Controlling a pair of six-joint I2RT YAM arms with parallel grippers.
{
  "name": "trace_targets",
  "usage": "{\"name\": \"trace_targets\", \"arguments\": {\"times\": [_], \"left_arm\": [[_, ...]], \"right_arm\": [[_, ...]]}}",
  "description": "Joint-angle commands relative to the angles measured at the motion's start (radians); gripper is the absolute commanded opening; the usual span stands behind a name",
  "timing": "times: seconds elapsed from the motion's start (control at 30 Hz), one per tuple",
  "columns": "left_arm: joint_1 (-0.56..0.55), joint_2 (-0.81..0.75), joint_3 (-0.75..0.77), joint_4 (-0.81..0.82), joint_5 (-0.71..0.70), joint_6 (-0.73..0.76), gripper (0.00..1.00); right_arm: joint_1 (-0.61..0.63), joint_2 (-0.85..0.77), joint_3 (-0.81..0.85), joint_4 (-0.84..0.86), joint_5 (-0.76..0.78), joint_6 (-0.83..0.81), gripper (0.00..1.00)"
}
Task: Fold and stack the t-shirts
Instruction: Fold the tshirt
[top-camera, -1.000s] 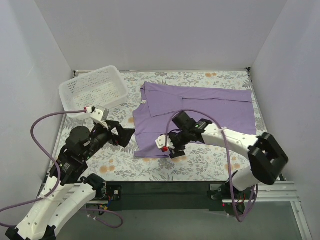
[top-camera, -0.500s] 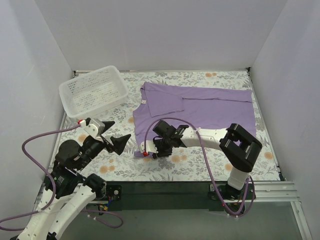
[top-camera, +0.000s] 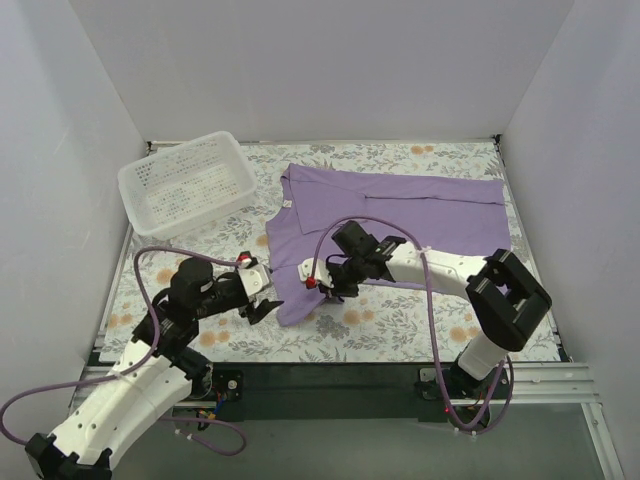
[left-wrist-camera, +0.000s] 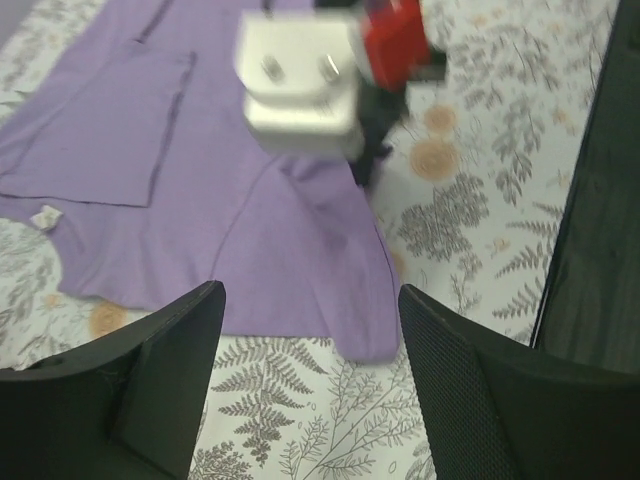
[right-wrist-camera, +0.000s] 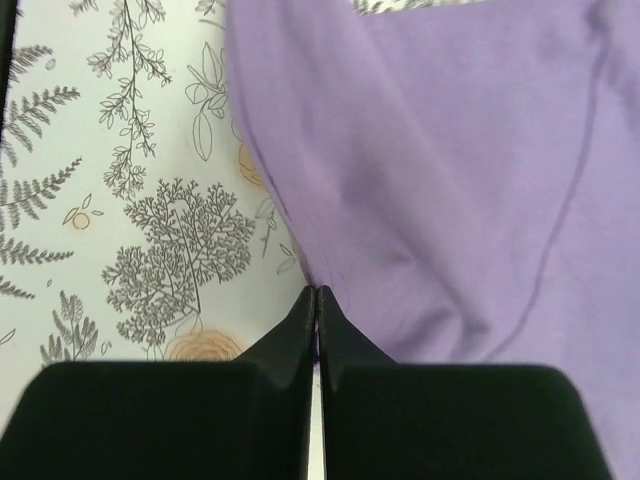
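A lavender t-shirt (top-camera: 400, 215) lies spread across the floral table, collar end to the left. My right gripper (top-camera: 325, 288) is at its near hem, and in the right wrist view its jaws (right-wrist-camera: 316, 292) are shut on the t-shirt's edge (right-wrist-camera: 440, 180), with the cloth puckered around them. My left gripper (top-camera: 262, 300) is well above the table just left of the shirt's near corner. In the left wrist view it is open (left-wrist-camera: 310, 300), with that corner of the t-shirt (left-wrist-camera: 200, 230) between its fingers and touching neither. The right gripper's white and red body (left-wrist-camera: 300, 80) shows beyond.
A white perforated basket (top-camera: 130, 185) stands at the back left of the table. The table's dark front edge (top-camera: 330, 375) runs nearer me than the left gripper. White walls close in the left, back and right sides.
The right gripper closed on the t-shirt's near hem. The left arm swung down and right to the shirt's near left corner, its jaws narrowing a little.
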Motion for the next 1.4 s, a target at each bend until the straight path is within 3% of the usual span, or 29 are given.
{"name": "trace_targets", "arguments": {"times": [0.0, 0.33, 0.6, 1.1, 1.37], "left_arm": [[0.002, 0.049, -0.028, 0.006, 0.159, 0.204, 0.67], [-0.035, 0.166, -0.094, 0.072, 0.193, 0.24, 0.56], [-0.104, 0.137, -0.199, 0.143, 0.047, 0.242, 0.57], [-0.187, 0.251, -0.206, 0.238, -0.135, 0.26, 0.57], [-0.207, 0.322, -0.191, 0.256, -0.16, 0.252, 0.47]], "right_arm": [[-0.058, -0.074, -0.024, -0.016, -0.212, 0.014, 0.01], [-0.155, -0.02, 0.02, -0.018, -0.346, 0.087, 0.01], [-0.23, 0.035, 0.085, -0.013, -0.404, 0.188, 0.01], [-0.281, 0.101, 0.152, 0.004, -0.453, 0.3, 0.01], [-0.285, 0.098, 0.149, 0.01, -0.463, 0.307, 0.01]]}}
